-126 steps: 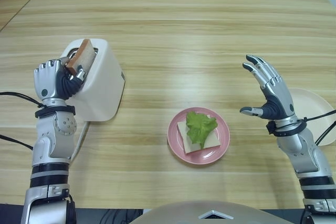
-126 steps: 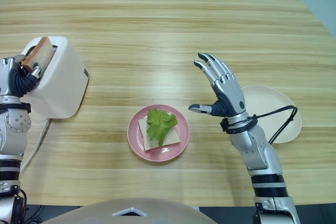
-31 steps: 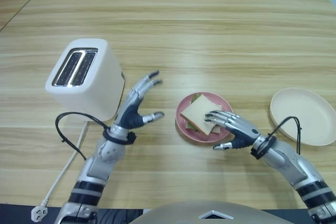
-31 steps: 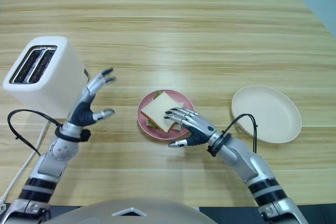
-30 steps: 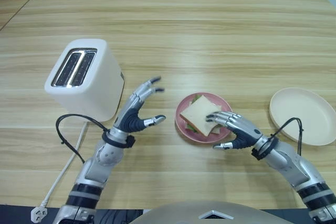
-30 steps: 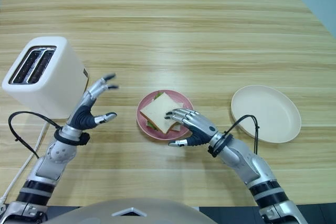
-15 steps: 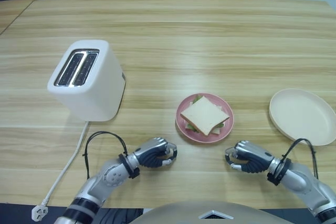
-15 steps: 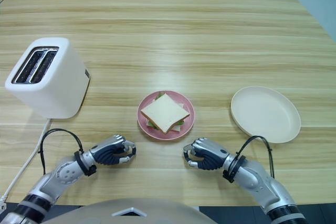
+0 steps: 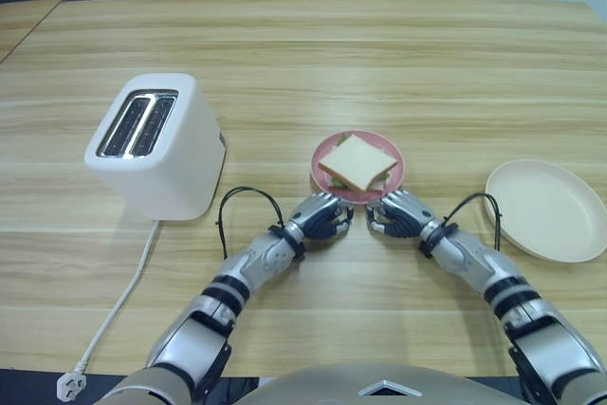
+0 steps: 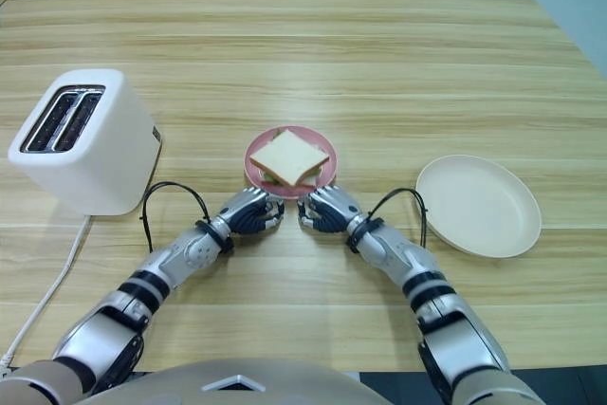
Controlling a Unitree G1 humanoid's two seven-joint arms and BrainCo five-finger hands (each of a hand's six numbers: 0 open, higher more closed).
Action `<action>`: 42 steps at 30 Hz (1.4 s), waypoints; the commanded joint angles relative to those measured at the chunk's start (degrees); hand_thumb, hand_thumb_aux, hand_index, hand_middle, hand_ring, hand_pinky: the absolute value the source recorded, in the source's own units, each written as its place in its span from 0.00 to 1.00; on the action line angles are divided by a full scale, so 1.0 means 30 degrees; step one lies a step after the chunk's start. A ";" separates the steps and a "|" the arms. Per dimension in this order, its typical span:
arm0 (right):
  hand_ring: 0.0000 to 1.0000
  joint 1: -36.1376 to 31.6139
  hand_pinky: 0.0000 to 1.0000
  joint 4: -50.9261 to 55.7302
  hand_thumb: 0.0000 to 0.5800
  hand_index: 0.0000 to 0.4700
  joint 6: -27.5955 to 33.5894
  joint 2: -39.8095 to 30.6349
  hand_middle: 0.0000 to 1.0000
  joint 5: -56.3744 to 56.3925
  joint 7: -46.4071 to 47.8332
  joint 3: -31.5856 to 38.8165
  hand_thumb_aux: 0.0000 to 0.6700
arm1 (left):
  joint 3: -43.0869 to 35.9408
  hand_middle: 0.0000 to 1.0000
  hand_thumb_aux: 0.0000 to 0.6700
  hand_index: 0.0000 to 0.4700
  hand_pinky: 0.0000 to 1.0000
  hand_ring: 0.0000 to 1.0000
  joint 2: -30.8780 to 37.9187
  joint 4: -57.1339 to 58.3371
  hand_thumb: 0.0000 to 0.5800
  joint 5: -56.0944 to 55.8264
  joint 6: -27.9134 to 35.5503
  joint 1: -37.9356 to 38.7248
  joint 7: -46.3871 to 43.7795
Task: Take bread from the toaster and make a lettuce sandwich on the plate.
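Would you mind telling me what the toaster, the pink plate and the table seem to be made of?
Toaster: likely plastic or painted metal; smooth cream shell, rounded corners, soft sheen.
Pink plate: plastic or glazed ceramic, hard to tell; even colour, smooth raised rim.
Table: wood or wood-look laminate; pale streaked grain in long boards, matte.

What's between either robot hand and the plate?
Nothing visible. The left robot hand and right robot hand, both curled, sit at the near rim of the plate; the sandwich lies on it.
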 commanded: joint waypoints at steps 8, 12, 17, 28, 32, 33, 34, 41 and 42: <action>1.00 -0.3425 1.00 0.9264 1.00 1.00 0.3315 0.3521 1.00 0.1753 -0.1916 -0.0331 1.00 | -0.0675 1.00 1.00 1.00 1.00 1.00 -0.2608 0.9066 1.00 0.0292 0.3249 -0.3023 0.3046; 1.00 -0.3094 1.00 0.9242 0.86 0.63 0.2173 0.3685 1.00 0.2012 -0.3297 -0.0230 0.63 | -0.0532 1.00 0.91 0.91 1.00 1.00 -0.3073 0.9131 0.99 -0.0121 0.1642 -0.2769 0.4175; 0.00 -0.1665 0.00 0.8534 0.00 0.00 -0.1544 0.3765 0.00 0.3327 -0.4784 -0.0946 0.00 | -0.0627 0.00 0.00 0.00 0.00 0.00 -0.3572 0.8393 0.00 -0.0687 -0.2823 -0.1760 0.4827; 0.00 0.0374 0.00 0.4712 0.00 0.00 -0.7683 0.3244 0.00 0.5656 -1.0371 -0.4749 0.00 | 0.2421 0.00 0.00 0.00 0.00 0.00 -0.2963 0.3826 0.00 -0.3720 -1.1434 0.0372 0.7327; 0.00 0.0824 0.00 0.3247 0.00 0.00 -0.7709 0.2600 0.00 0.4942 -1.2334 -0.5427 0.00 | 0.4340 0.00 0.00 0.00 0.00 0.00 -0.2873 0.3225 0.00 -0.5389 -1.1754 0.0234 0.7292; 0.00 0.0797 0.00 0.3072 0.00 0.00 -0.7664 0.2519 0.00 0.4873 -1.2466 -0.5482 0.00 | 0.4731 0.00 0.00 0.00 0.00 0.00 -0.2842 0.3256 0.00 -0.5832 -1.1636 0.0133 0.7054; 0.00 0.0799 0.00 0.2884 0.00 0.00 -0.7635 0.2466 0.00 0.4806 -1.2513 -0.5507 0.00 | 0.5033 0.00 0.00 0.00 0.00 0.00 -0.2770 0.3259 0.00 -0.6050 -1.1443 0.0039 0.6927; 0.00 0.0927 0.00 0.2060 0.00 0.00 -0.7386 0.2370 0.00 0.5695 -1.0256 -0.5577 0.00 | 0.6236 0.00 0.00 0.00 0.00 0.00 -0.2717 0.2626 0.00 -0.6309 -0.9845 -0.0064 0.6172; 0.00 0.0925 0.00 0.2233 0.00 0.00 -0.7498 0.2472 0.00 0.6606 -0.9343 -0.5861 0.00 | 0.6461 0.00 0.00 0.00 0.00 0.00 -0.2741 0.2555 0.00 -0.6341 -0.9536 -0.0109 0.6216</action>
